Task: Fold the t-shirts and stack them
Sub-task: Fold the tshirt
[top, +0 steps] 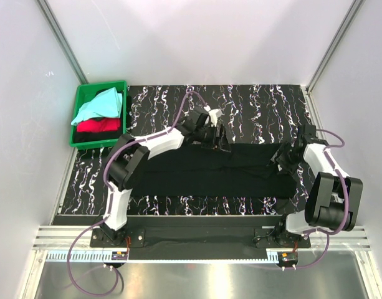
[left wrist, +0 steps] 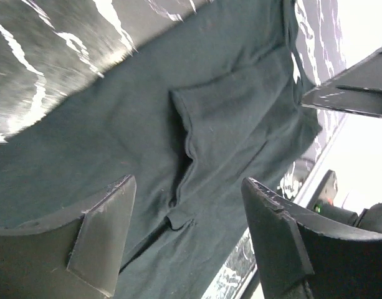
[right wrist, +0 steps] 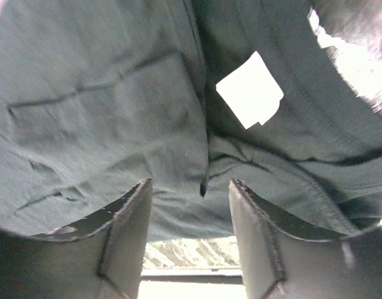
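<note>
Gaping empty, left tool [left wrist: 187, 187] and right tool [right wrist: 189, 187] hover over black tee [top: 203, 171].

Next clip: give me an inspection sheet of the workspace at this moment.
Surface: black white-streaked tabletop.
Job's things: black t-shirt lying flat across the middle, white label showing; aqua t-shirt and red t-shirt in the green crate.
Clutter: nothing seen.
Grippers: left claw and right claw both open over the black t-shirt, holding nothing.
Cables: purple cables looped along both arms.
Surroundings: white walls.
</note>
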